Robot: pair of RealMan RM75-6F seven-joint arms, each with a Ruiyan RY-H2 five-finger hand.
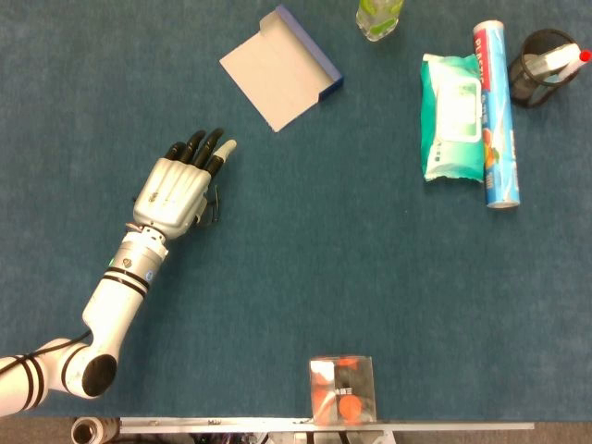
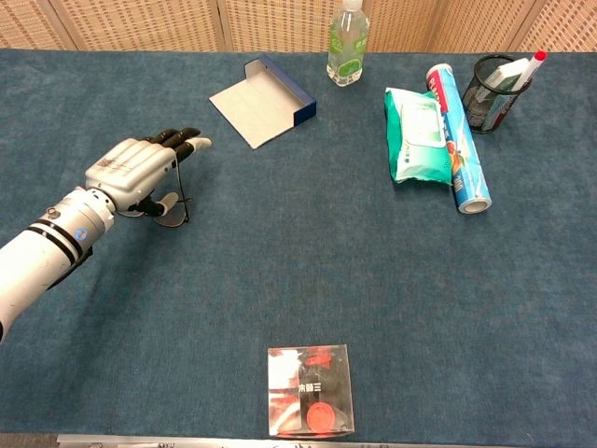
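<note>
My left hand (image 1: 176, 190) sits at the left of the frame, palm down, directly above the eyeglasses (image 2: 168, 207) on the blue table (image 1: 305, 277). My fingers (image 2: 187, 140) are stretched forward, close together, toward the upper right. I cannot tell whether anything is pinched beneath; the glasses mostly hide under my palm in the head view. Above and right of my fingertips lies the open grey box (image 1: 277, 69), well apart.

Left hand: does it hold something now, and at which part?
Nothing is plainly held. The left hand hovers flat, fingers extended, over the eyeglasses, covering most of them. Whether its thumb touches them cannot be told.
</note>
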